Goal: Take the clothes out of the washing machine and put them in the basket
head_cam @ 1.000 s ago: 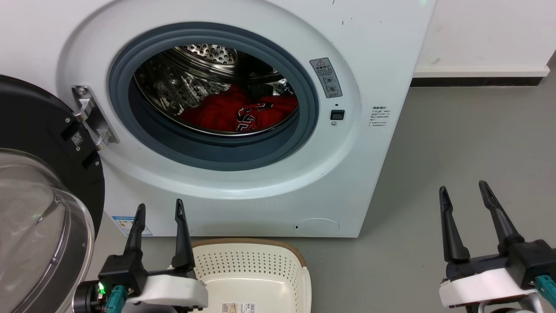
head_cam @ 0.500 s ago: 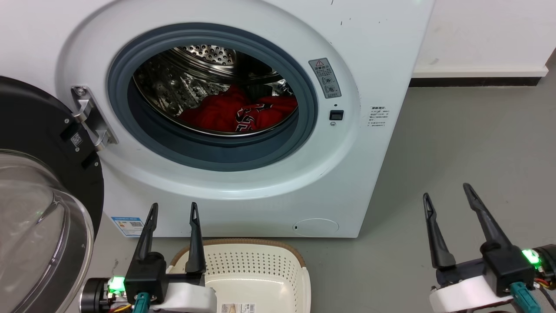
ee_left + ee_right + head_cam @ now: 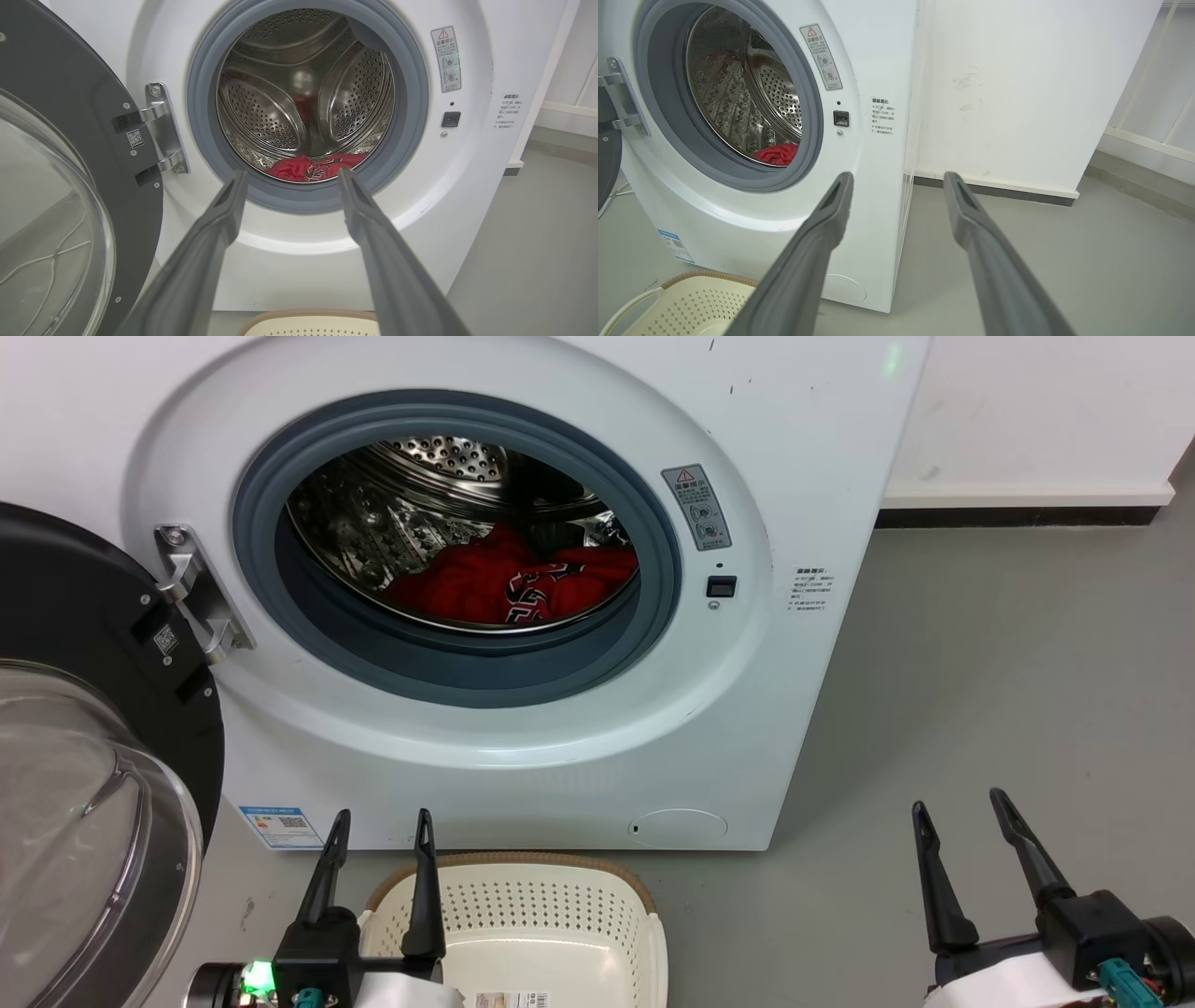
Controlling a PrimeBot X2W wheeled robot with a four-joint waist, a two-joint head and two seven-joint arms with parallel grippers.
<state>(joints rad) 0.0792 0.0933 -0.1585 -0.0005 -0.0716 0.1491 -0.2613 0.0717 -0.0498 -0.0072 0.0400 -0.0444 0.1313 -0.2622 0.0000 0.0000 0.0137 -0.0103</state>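
The washing machine point(image 3: 803, 448) stands with its black-framed glass door point(image 3: 75, 616) swung wide to the left, and the frame edge cuts the door off. The clothes point(image 3: 509, 583) lie low in the perforated steel drum point(image 3: 373, 532). They form a red heap with a black-and-white print near the middle. The lower lip of the grey rubber gasket point(image 3: 467, 672) hides the heap's underside, so I cannot tell how many garments there are. From the left wrist just a thin red strip clears that lip, and from the right wrist a small red patch.

The basket point(image 3: 523, 915) sits on the grey floor point(image 3: 980, 663) right in front of the machine, and the bottom edge crops its near half. A label inside it is cut off and unreadable.

The left end effector point(image 3: 384, 817) hangs over the basket's left rim. Its fingers are spread wide and hold nothing. The right end effector point(image 3: 959, 800) is well off to the right above bare floor, equally wide and empty. Both wrists run out of frame. The writing on the warning sticker point(image 3: 695, 507) is too small to read.
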